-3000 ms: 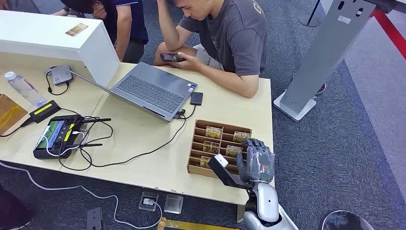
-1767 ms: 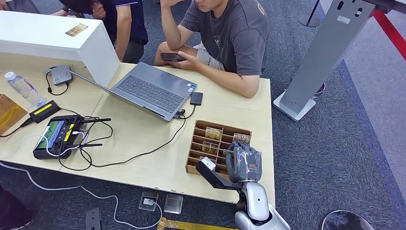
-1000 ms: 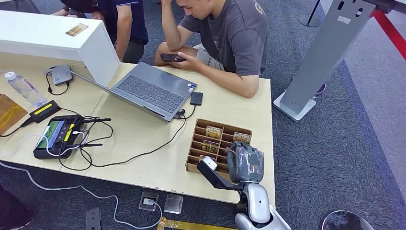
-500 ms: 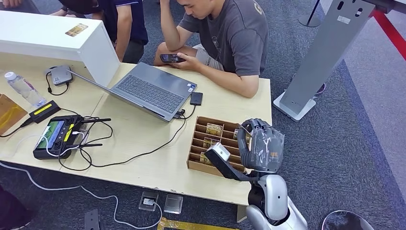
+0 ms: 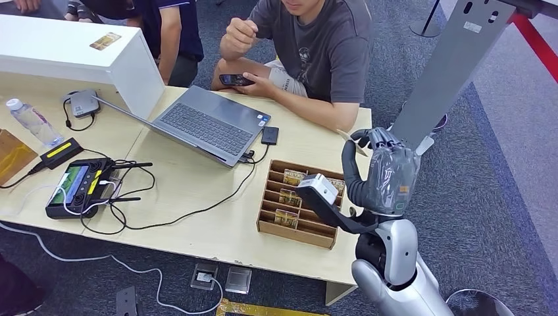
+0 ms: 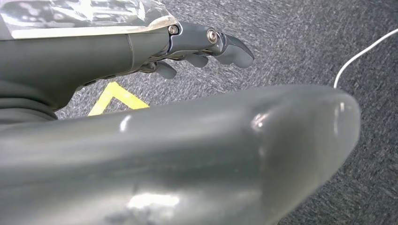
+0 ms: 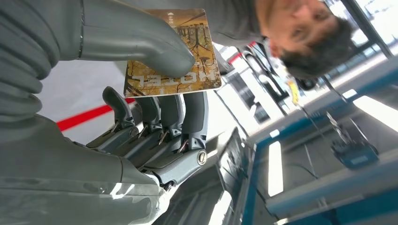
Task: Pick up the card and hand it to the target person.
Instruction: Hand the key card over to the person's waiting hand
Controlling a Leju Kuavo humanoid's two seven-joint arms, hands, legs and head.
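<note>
The right hand (image 5: 387, 172) is raised above the wooden card tray (image 5: 271, 226), thumb pinching a hotel card (image 7: 176, 56) against its fingers. The left hand (image 6: 202, 44), fingers apart and holding nothing, hangs over grey carpet (image 6: 300, 42). A seated person (image 5: 322, 46) faces the tray across the table (image 5: 197, 230).

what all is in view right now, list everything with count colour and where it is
card: 1, brown-gold, held in the right hand, lifted above the table's right end
card tray: 1, brown wood, right part of the table, cards in some slots
table: 1, light wood
laptop: 1, grey, open, mid table
phone: 1, black, in a seated person's hand
controller: 1, black with a screen, left part of the table, among cables
water bottle: 1, clear, far left
white box: 1, back left
people: 2, seated behind the table; one in a grey shirt holds a phone
left hand: over grey carpet, holds nothing
right hand: holds the card
</note>
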